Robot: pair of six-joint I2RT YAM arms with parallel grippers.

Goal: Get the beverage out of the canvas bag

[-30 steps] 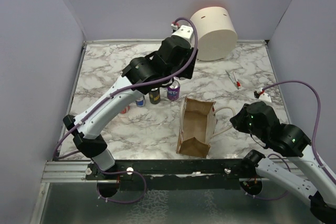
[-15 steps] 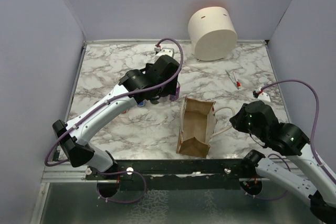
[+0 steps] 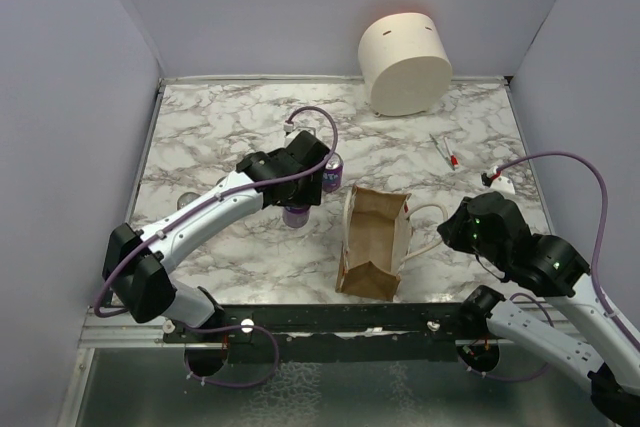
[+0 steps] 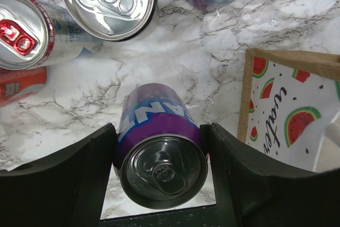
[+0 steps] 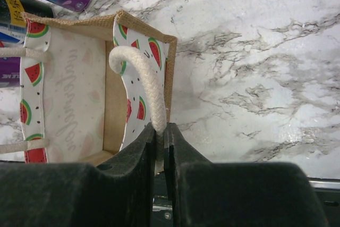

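Swinging down from upper centre a sec ago, left gripper (image 4: 159,173) is clamping the purple can (image 4: 159,131) | can's ending up left of the canvas bag (image 3: 375,242), mid-frame, outside it | right gripper (image 5: 162,143) is pinching the rope handle (image 5: 141,75) | reckon only setting down's left

The small boxy tan canvas bag (image 3: 375,237) stands upright with its mouth open and its watermelon-print lining showing. One white rope handle (image 5: 139,81) is pinched in the right gripper (image 5: 162,131). The purple aluminium beverage can (image 4: 162,152) is upright outside the bag, just to its left, clasped by the left gripper (image 4: 161,136).
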